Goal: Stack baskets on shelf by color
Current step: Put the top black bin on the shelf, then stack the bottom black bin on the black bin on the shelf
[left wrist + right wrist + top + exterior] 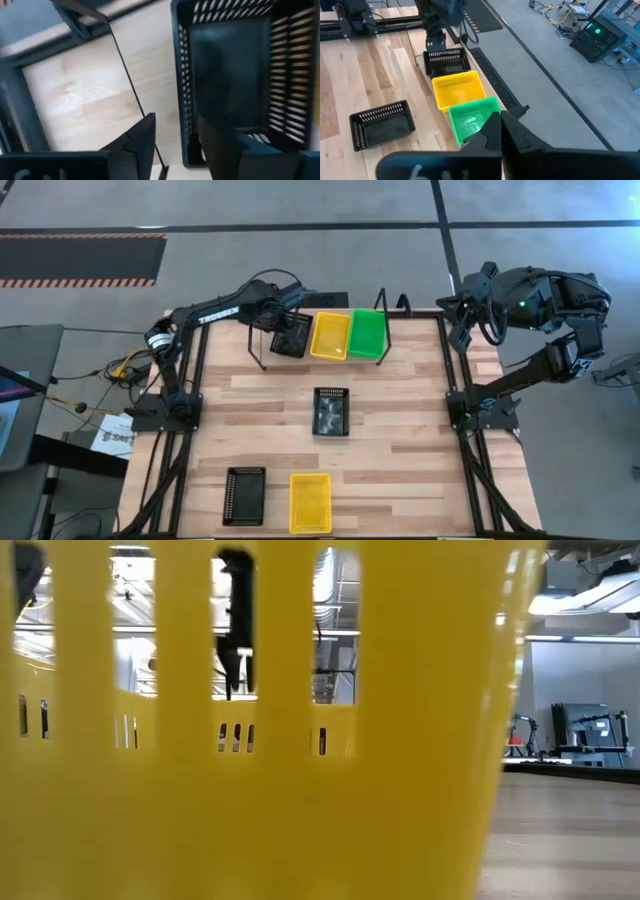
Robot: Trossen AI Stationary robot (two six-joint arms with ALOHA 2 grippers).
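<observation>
On the shelf [258, 345] at the table's far edge, a black basket [291, 335], a yellow one [330, 335] and a green one [366, 332] stand side by side. My left gripper [180, 150] hovers open over the black basket's [235, 65] left wall. One finger [140, 145] is outside its slotted wall [184, 100], the other [225, 150] above the inside, and a gap shows at the outer finger. My right gripper [495, 131] is shut and raised off the table's far right, holding nothing.
Another black basket [331, 411] sits mid-table. A black basket [245, 496] and a yellow basket [310, 502] stand at the near edge. The yellow one [250, 790] fills most of the low view. Bare wood lies between them.
</observation>
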